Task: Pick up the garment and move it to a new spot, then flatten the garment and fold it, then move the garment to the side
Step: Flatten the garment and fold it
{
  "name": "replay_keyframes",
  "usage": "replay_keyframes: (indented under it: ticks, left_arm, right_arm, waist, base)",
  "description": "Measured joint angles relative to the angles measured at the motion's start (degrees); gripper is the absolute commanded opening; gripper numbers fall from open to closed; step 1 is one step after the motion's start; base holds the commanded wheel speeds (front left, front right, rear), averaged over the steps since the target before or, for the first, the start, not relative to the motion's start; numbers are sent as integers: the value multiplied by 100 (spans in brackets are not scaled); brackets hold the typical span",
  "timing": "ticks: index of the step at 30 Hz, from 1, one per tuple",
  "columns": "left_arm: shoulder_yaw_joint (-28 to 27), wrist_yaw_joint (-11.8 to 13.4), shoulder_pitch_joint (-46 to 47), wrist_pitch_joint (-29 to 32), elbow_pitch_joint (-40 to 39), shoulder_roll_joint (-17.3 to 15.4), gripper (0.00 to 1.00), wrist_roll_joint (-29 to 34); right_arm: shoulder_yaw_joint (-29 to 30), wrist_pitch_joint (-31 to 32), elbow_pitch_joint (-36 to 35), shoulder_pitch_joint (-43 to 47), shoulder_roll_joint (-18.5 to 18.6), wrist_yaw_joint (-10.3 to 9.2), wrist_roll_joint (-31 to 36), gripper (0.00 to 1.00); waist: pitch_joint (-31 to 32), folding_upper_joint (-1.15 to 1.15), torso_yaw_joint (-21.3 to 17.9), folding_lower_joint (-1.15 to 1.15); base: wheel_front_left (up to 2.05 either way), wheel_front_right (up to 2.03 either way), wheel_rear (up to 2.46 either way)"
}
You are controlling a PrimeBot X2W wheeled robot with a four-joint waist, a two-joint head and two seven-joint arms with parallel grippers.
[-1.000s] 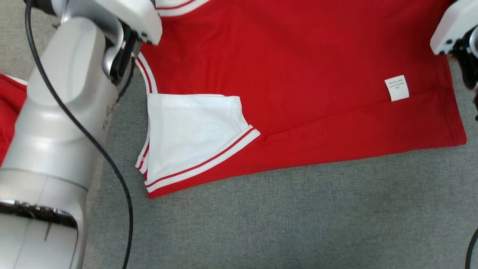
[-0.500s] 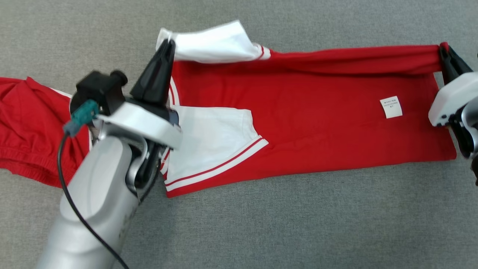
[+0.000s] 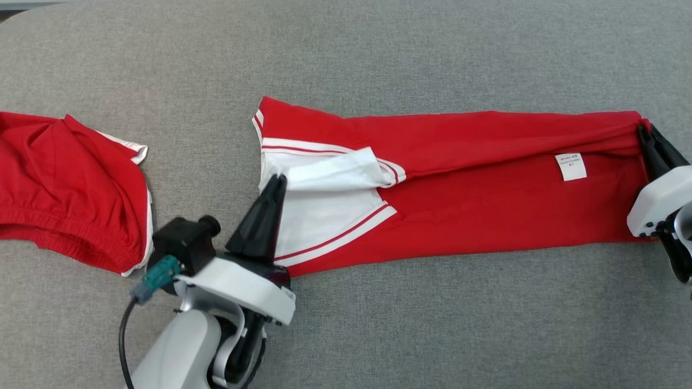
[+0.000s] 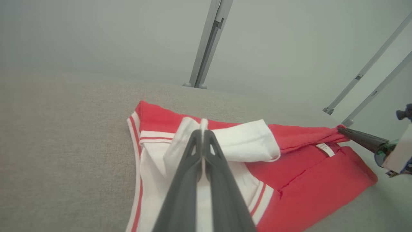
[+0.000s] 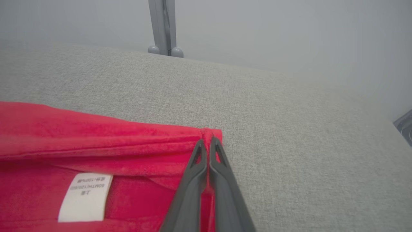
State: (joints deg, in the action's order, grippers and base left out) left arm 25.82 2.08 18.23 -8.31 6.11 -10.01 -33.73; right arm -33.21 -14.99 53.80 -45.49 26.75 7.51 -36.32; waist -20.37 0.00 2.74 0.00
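Note:
The garment (image 3: 476, 210) is a red shirt with white, red-striped sleeves, lying in a long band across the grey surface. My left gripper (image 3: 280, 179) is shut on the white sleeve edge (image 4: 201, 124) at the band's left end. At the right end my right gripper (image 3: 642, 129) is shut on the red hem corner (image 5: 207, 133), holding the far edge folded over toward me. A white care label (image 3: 571, 166) shows on the inside near the right end; it also appears as the label (image 5: 84, 197) in the right wrist view.
A second red garment (image 3: 65, 189) with white trim lies crumpled at the left of the grey padded surface (image 3: 432, 335). Grey metal posts (image 4: 207, 42) stand beyond the far edge. A black cable (image 3: 123, 346) hangs from my left arm.
The head camera has pulled back and now shows more of the surface. Both grippers have drawn the garment's far edge toward me over the near half; the lifted white sleeve now rests on the lower one.

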Motion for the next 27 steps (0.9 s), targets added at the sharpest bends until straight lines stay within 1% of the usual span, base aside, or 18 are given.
replay_keyframes:
  ticks: [4, 8, 11, 15, 16, 17, 18, 19, 20, 23, 27]
  left_arm:
    - [80, 30, -239, -29, -59, 26, 0, -22]
    - [97, 111, -355, -80, -122, 41, 0, -21]
    - [101, 200, -461, -80, -158, 49, 0, -21]
    - [111, 208, -572, -30, -76, 79, 0, -129]
    - [110, 208, -597, -2, -3, 88, 0, -165]
    - [104, 208, -605, 5, 77, 103, 0, -193]
    - [96, 208, -601, 5, 164, 127, 10, -223]
    - [101, 209, -595, 5, 245, 146, 41, -224]
    - [108, 209, -591, 2, 320, 165, 100, -224]
    - [105, 211, -535, -145, 444, 214, 100, -215]
    - [69, 257, -477, -297, 537, 234, 100, -156]
  right_arm:
    - [268, -1, -303, 345, 31, -1, 167, 0]
    - [621, -1, -523, 604, 52, 0, 381, 0]
    - [851, -1, -628, 857, 42, 0, 524, 0]
    - [1048, -1, -644, 1102, -64, -1, 671, 0]
    - [1070, -1, -636, 1139, -103, -1, 709, 13]
    - [1109, -1, -624, 1164, -140, -1, 751, 46]
    - [1173, -1, -601, 1179, -179, 0, 784, 100]
    - [1248, -1, -588, 1180, -210, -1, 832, 100]
    - [1302, -1, -583, 1179, -232, -1, 879, 100]
    - [1448, -1, -582, 1200, -334, -1, 1015, 100]
    - [1701, -1, -745, 1233, -371, -1, 1210, 100]
  waist:
    - [-37, 0, -12, 0]
    - [-16, 0, -16, 0]
    - [24, 0, -13, 0]
    - [75, 0, -10, 0]
    - [82, 0, -13, 0]
    - [84, 0, -18, 0]
    - [87, 0, -23, 0]
    - [92, 0, -30, 0]
    - [100, 0, -36, 0]
    - [152, 0, -49, 0]
    - [238, 0, -59, 0]
  base:
    - [0, 0, 0]
    - [0, 0, 0]
    - [0, 0, 0]
    - [0, 0, 0]
    - [0, 0, 0]
    - [0, 0, 0]
    - [0, 0, 0]
    - [0, 0, 0]
    - [0, 0, 0]
    - [0, 0, 0]
    - [0, 0, 0]
